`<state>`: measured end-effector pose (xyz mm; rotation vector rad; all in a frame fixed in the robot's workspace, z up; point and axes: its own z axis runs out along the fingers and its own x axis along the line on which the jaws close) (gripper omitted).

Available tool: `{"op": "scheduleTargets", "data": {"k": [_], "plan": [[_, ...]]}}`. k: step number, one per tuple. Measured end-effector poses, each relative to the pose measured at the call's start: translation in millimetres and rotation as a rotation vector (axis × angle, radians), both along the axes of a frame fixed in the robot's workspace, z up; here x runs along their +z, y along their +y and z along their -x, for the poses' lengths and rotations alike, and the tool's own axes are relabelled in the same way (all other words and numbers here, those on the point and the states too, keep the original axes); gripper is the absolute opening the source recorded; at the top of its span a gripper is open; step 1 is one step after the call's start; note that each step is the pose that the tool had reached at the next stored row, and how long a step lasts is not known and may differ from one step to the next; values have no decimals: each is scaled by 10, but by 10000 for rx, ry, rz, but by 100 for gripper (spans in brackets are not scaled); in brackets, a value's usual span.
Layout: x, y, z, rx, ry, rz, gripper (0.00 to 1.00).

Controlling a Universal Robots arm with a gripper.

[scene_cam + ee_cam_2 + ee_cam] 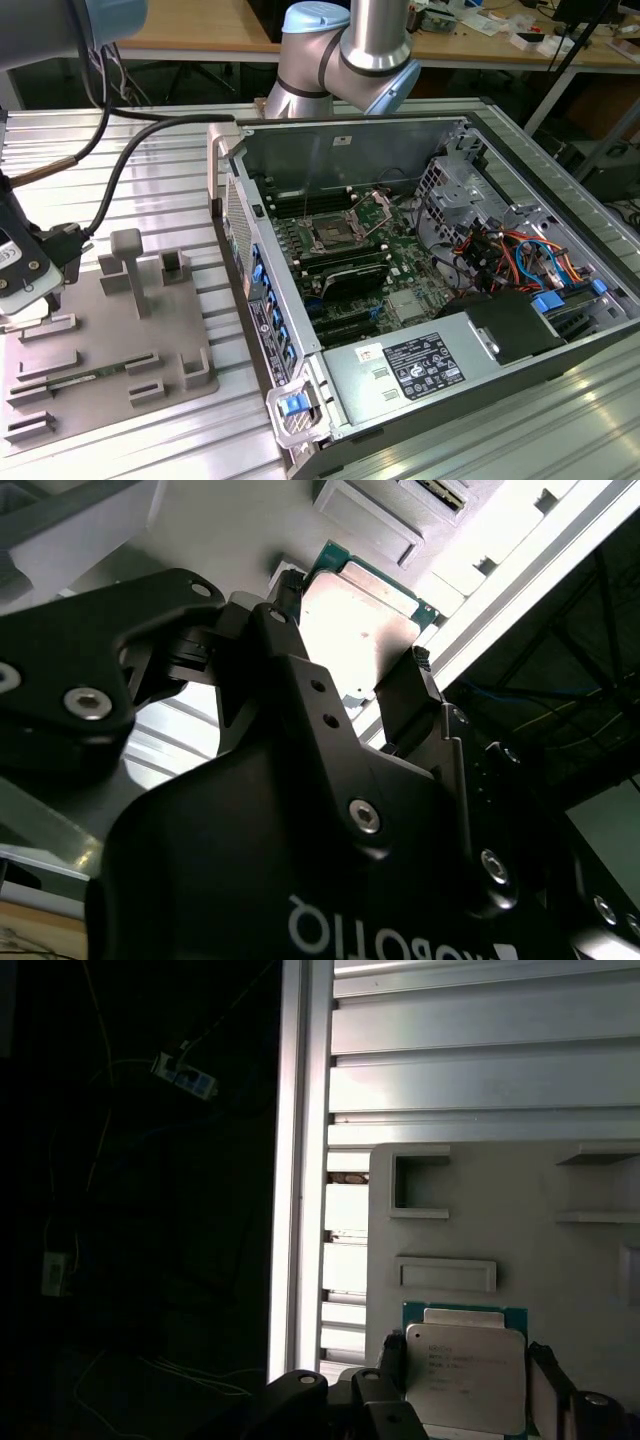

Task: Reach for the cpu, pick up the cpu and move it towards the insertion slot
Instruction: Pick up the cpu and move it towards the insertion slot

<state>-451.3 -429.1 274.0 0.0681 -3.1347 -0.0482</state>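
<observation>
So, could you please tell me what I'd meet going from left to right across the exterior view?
The hand → tray → insertion slot → heatsink → coloured cables.

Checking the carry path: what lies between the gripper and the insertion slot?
In the exterior view, the grey tray and then the computer case's side wall lie between the gripper and the insertion slot.

cpu cut by the first wrist view's edge, corners behind the tool in the second wrist view, tool cropped in the exterior view
</observation>
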Motion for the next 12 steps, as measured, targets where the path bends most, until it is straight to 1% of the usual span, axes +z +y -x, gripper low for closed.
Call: {"op": "scheduleTargets", "data": {"k": [12], "plan": [[29, 0, -3, 0, 1, 0, 55]]}}
